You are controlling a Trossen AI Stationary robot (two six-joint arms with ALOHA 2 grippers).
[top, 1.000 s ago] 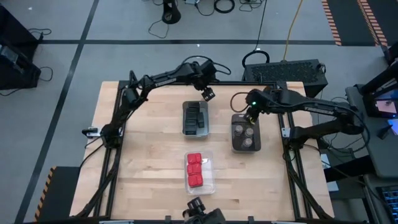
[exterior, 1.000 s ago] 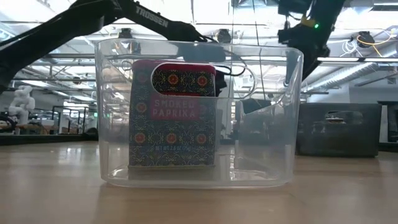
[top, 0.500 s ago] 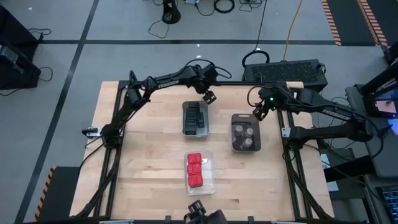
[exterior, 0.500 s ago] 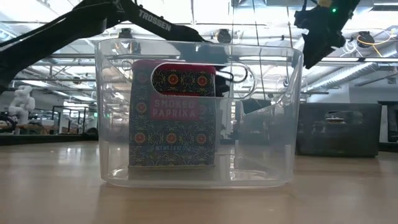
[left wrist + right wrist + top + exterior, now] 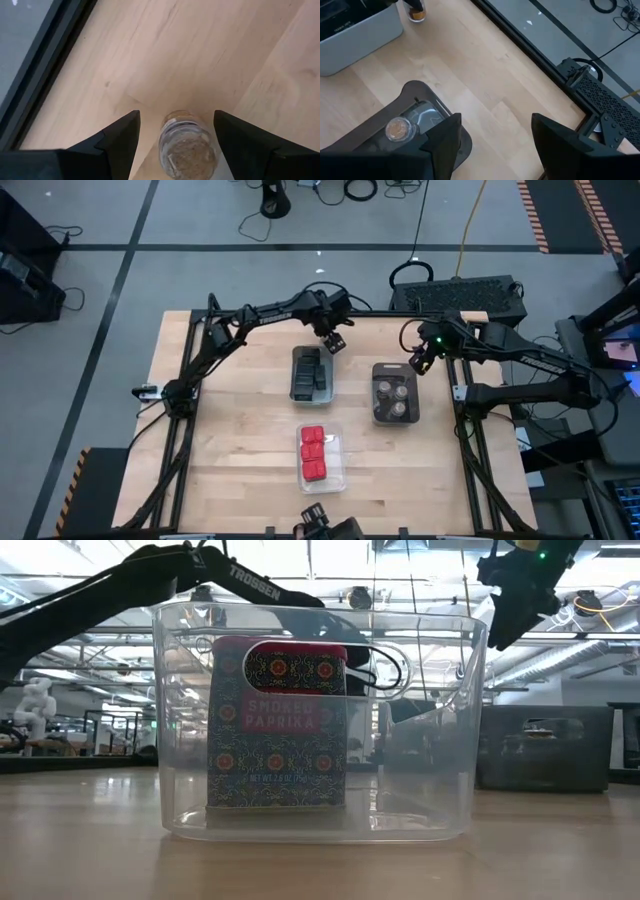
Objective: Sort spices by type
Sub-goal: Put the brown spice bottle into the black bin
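The left gripper (image 5: 172, 145) is open around an upright jar (image 5: 187, 147), beside the grey-block tray (image 5: 311, 372); the dark jar tray (image 5: 396, 392) lies rightward, under the released right gripper (image 5: 418, 361).

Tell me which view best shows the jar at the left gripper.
Left wrist: the jar is in the gap between the left gripper fingers. Right wrist shows it small, far off. High view: gripper covers it. Low view: not visible.

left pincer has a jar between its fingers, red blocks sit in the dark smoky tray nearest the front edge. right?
Not quite. The left pincer does have a jar between its fingers, but the high view shows the red blocks in a clear tray, not the dark smoky tray.
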